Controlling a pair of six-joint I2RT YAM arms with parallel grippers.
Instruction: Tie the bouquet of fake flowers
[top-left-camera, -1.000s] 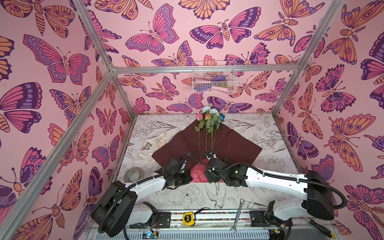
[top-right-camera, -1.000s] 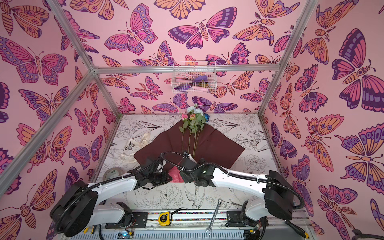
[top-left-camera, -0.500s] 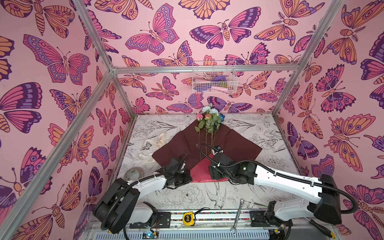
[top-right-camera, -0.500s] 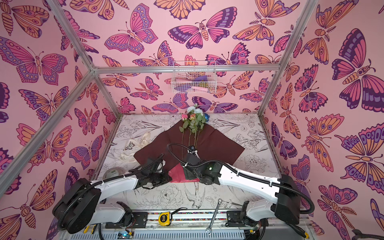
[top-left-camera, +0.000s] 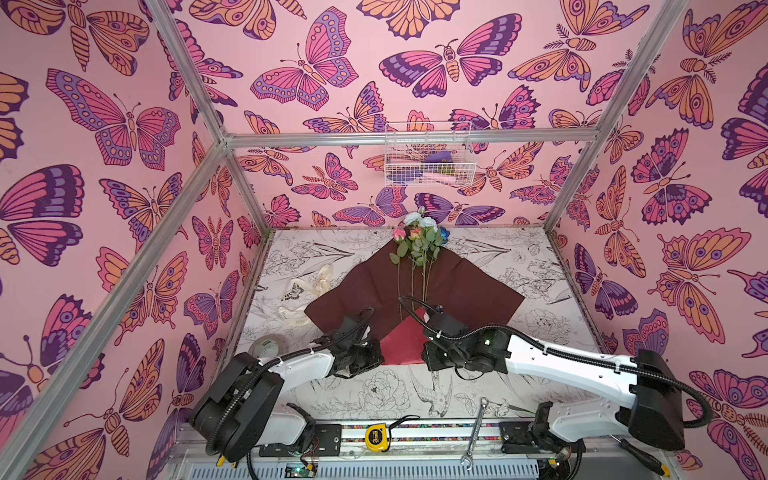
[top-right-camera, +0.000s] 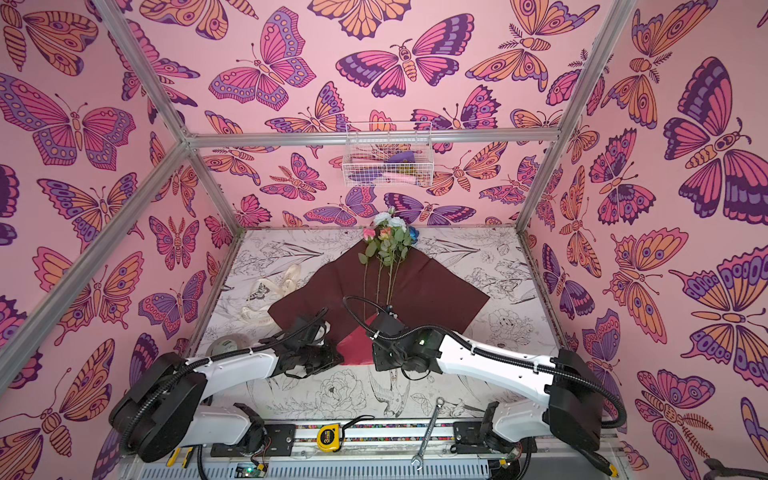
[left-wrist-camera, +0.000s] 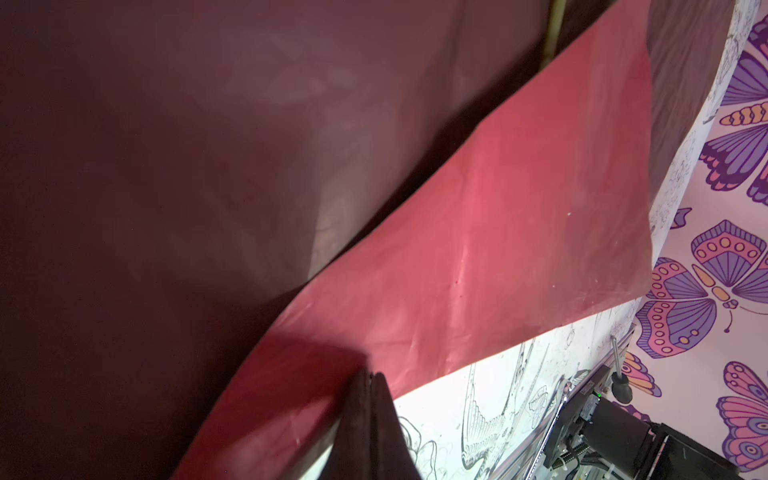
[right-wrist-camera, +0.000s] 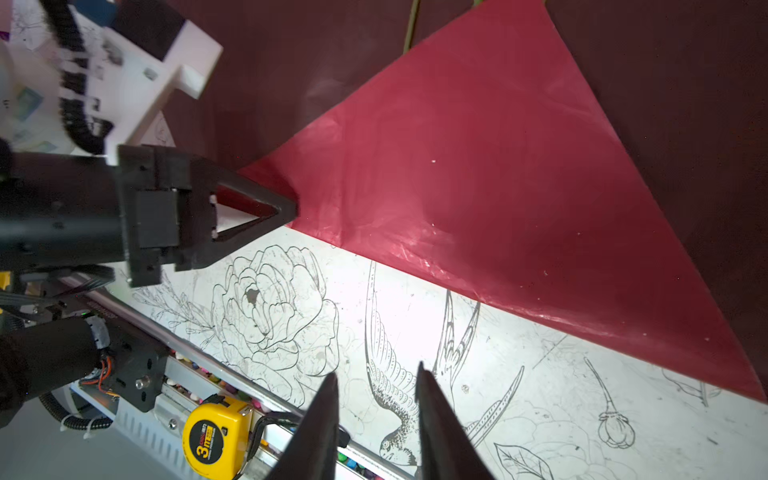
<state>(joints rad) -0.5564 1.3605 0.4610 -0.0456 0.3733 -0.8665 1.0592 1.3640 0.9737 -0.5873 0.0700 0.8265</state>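
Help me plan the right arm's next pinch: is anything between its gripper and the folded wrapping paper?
Nothing visible does. Only bare printed table lies between the open right gripper and the folded wrapping paper. The left gripper, shut on the fold's corner, sits off to one side.

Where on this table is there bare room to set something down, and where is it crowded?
Free: the table between paper and right wall, and the far corners beside the flowers. Crowded: the left, with ribbon and tape roll; the near strip, where left gripper pinches the paper's fold and right gripper hovers.
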